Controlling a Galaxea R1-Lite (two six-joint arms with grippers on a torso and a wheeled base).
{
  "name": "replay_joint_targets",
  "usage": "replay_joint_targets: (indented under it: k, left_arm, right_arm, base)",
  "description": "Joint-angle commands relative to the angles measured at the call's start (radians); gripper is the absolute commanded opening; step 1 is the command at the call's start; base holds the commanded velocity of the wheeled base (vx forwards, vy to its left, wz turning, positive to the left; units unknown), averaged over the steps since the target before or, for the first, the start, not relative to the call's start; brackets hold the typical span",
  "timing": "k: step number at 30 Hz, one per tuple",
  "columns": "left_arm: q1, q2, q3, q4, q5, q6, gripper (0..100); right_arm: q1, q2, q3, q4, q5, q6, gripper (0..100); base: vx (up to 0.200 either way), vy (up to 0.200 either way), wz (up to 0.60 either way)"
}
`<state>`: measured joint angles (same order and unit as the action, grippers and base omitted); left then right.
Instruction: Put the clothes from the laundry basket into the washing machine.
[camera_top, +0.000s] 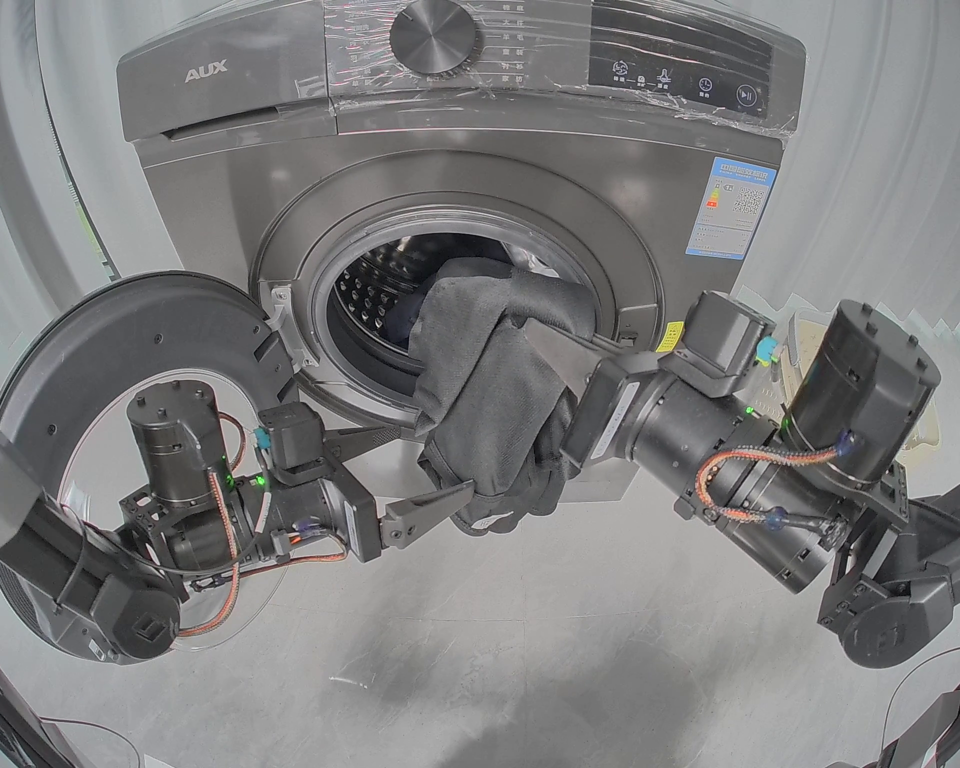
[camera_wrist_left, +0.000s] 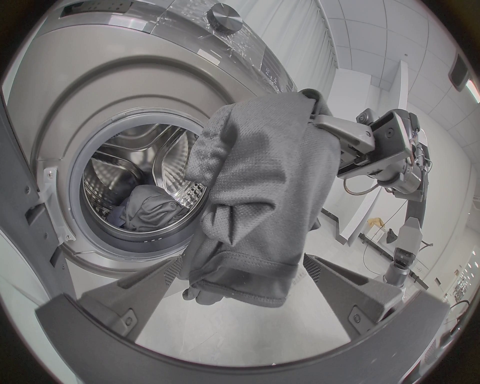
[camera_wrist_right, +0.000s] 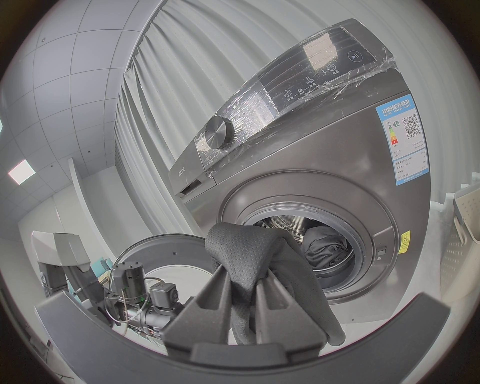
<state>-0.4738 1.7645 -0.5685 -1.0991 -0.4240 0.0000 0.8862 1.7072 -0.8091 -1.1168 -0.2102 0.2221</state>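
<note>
Right gripper (camera_wrist_right: 245, 276) clenches a dark grey mesh garment (camera_top: 490, 400) drooping before the washer (camera_top: 230, 200) mouth, left gripper (camera_top: 442, 460) splayed wide around its hem.

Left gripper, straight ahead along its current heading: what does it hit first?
The grey garment hanging from the shut right gripper. It hangs directly ahead of the open left gripper, with its hem roughly between the fingers. Depth is unclear, so the two may be touching or just short of it.
</note>
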Motion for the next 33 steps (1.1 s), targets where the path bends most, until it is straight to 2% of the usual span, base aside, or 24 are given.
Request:
replay_joint_targets:
  k: [1,7,18,21,22,24,25,29,33]
  left_arm:
    - [-0.002,0.099,-0.037,-0.048,0.001,-0.028,100]
    - [-0.003,0.164,-0.09,-0.097,0.002,-0.057,100]
    - [-0.005,0.21,-0.154,-0.103,0.013,-0.058,100]
    - [-0.006,0.221,-0.165,-0.107,0.024,-0.058,100]
    - [-0.012,0.231,-0.177,-0.123,0.051,-0.06,100]
    - [-0.012,0.242,-0.182,-0.154,0.068,-0.063,100]
    - [-0.014,0.248,-0.182,-0.171,0.07,-0.066,0]
    - [-0.029,0.237,-0.156,-0.219,0.071,-0.081,0]
    - [-0.043,0.193,-0.076,-0.289,0.071,-0.081,0]
  right_arm:
    - [0.002,-0.006,-0.001,0.0,0.002,0.0,0]
    - [0.016,-0.006,0.001,-0.001,0.002,0.0,0]
    - [0.023,-0.006,0.01,-0.003,0.002,0.0,0]
    - [0.023,-0.006,0.011,-0.012,0.002,0.0,0]
    - [0.023,-0.006,0.016,-0.017,0.002,-0.001,0]
    - [0.023,-0.006,0.019,-0.017,0.002,0.0,0]
    - [0.023,-0.006,0.021,-0.017,0.002,0.0,0]
    - [0.022,-0.006,0.031,-0.017,0.002,-0.001,0]
    - [0.007,-0.005,0.044,-0.015,0.003,-0.006,0]
  base:
    - [0.0,0.0,0.0]
    - [0.0,0.0,0.0]
    - [0.0,0.0,0.0]
    - [0.0,0.0,0.0]
    - [0.0,0.0,0.0]
    - [0.0,0.0,0.0]
    - [0.0,0.0,0.0]
    - [0.0,0.0,0.0]
    - [0.0,0.0,0.0]
